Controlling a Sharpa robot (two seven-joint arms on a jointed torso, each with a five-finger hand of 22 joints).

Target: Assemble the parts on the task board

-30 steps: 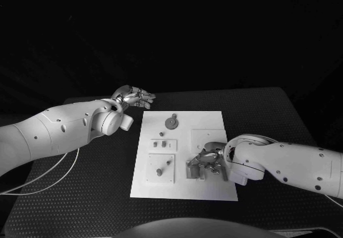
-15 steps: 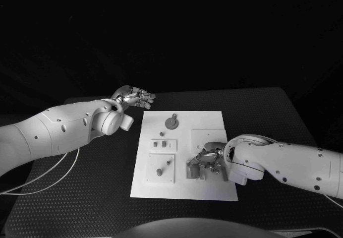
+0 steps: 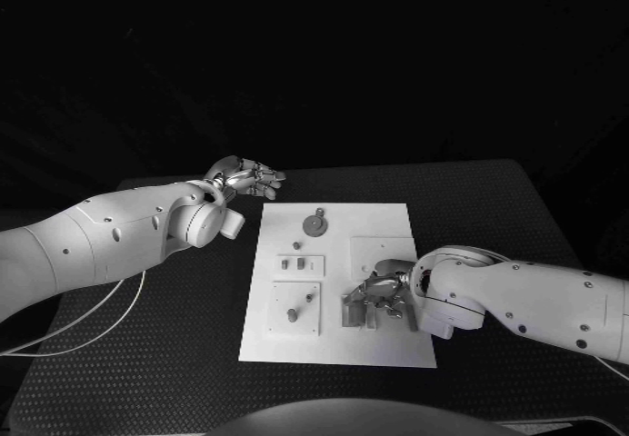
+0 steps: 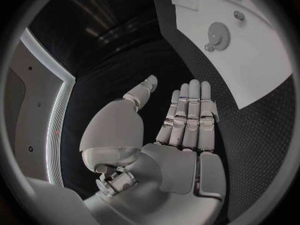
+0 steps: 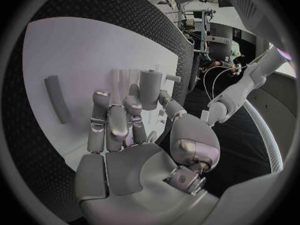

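The white task board lies in the middle of the table. A grey gear sits near its far end, also seen in the left wrist view as the gear. My right hand is over the board's near right part. There its thumb and fingers pinch a grey cylindrical part held upright. A grey bar lies flat on the board beside the fingers. My left hand hovers open off the board's far left corner, fingers straight and holding nothing.
Small raised plates with pegs and a short peg stand on the board's left half. A white cable trails over the black mat at the left. The table's far edge runs just behind the left hand.
The right hand has stayed still over the board's near right part. The left arm and the parts on the board have stayed put.
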